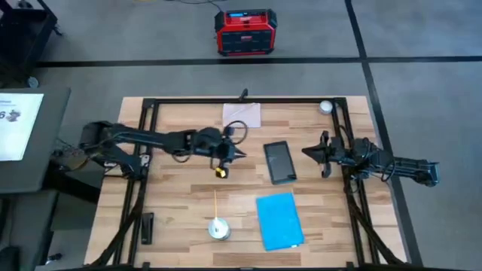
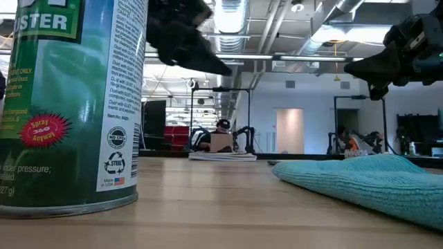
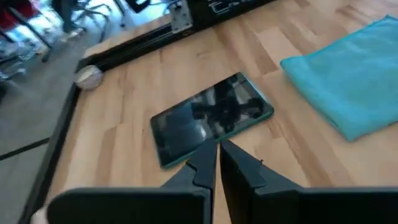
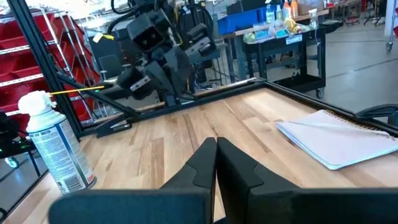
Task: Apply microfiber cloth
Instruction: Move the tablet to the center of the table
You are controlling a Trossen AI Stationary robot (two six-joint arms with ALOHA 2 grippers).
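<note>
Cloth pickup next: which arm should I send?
Probably right. The cloth lies on the table's right half, nearer the right gripper, which hangs empty and shut beside the tablet. The left gripper, also shut, would have to reach farther across.

Bright sky-blue folded microfiber cloth [image 1: 279,220]; glossy black rectangular tablet [image 1: 279,162]; pale light-wood plank table [image 1: 188,192] within a black metal frame [image 1: 248,101]; green-labelled white spray can [image 2: 69,104] with a red starburst badge; red-and-black boxy unit [image 1: 245,32] on grey floor; white paper notepad [image 4: 339,137].
</note>
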